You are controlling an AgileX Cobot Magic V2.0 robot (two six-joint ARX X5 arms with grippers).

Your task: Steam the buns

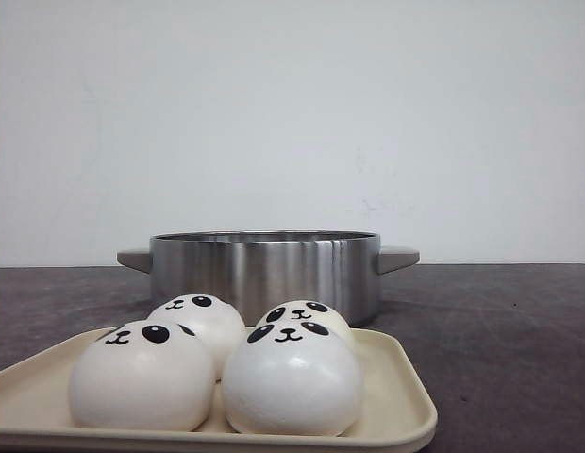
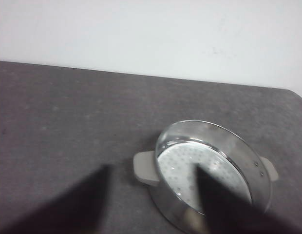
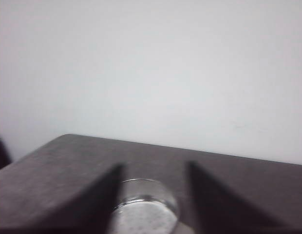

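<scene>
Four buns (image 1: pixel 291 382) sit on tray (image 1: pixel 406 415), steamer (image 1: pixel 264 269) empty behind. Both grippers (image 2: pixel 151 204) (image 3: pixel 153 200) spread, nothing held. Grab gently, drop straight in.

Front view: low, table-level, close behind tray (image 1: pixel 396 396), facing wall. Both wrist views: high, angled down, farther back. All three share steel pot (image 1: pixel 264 269) (image 2: pixel 209 170) (image 3: pixel 143 207).

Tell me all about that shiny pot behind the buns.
The pot is round, low and wide, of brushed silver metal, with a grey-beige handle on each side. It stands upright and lidless on the dark table, just behind the cream tray. The left wrist view shows a perforated steaming plate inside, with nothing on it.
</scene>
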